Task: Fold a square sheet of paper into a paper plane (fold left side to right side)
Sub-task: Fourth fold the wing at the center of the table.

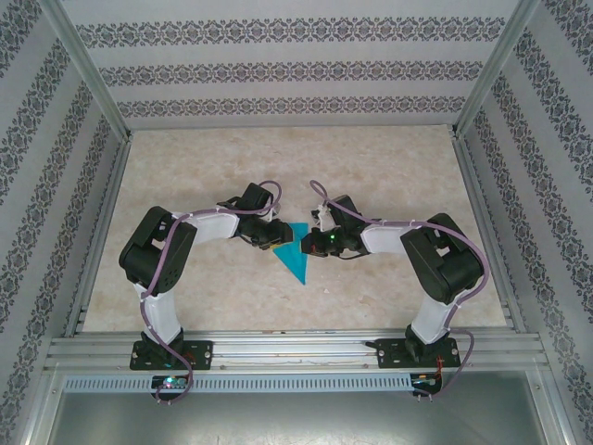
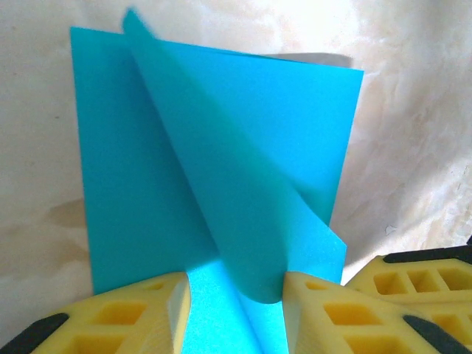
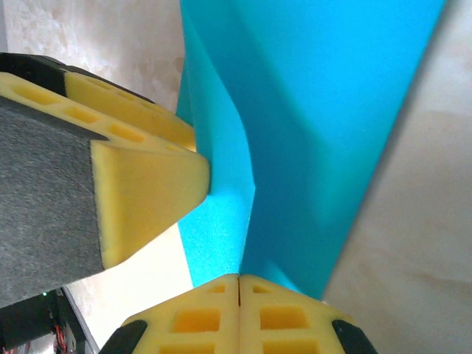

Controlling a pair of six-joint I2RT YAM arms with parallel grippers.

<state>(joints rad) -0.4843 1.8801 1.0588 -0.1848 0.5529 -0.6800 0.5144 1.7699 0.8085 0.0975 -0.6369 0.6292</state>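
Observation:
The square sheet of paper point(image 1: 298, 261), teal-blue and partly folded into a pointed shape, lies on the table between both grippers. In the left wrist view the paper point(image 2: 147, 169) lies flat while one flap point(image 2: 243, 184) curls up off it. My left gripper point(image 2: 236, 284) stands open with its yellow fingers point(image 2: 125, 317) set on the sheet either side of the curled fold. My right gripper point(image 3: 238, 279) is shut, its fingertips pinched together on the paper's point(image 3: 310, 110) raised crease. The left gripper's finger point(image 3: 147, 184) touches the sheet just beside it. From above, the left gripper point(image 1: 274, 239) and the right gripper point(image 1: 313, 243) nearly meet.
The beige mottled table point(image 1: 296, 167) stretches bare behind the grippers. Metal frame rails point(image 1: 296, 350) run along the near edge, and patterned walls point(image 1: 296, 65) enclose the back and sides. The right gripper's fingers point(image 2: 420, 284) crowd the left wrist view's lower right corner.

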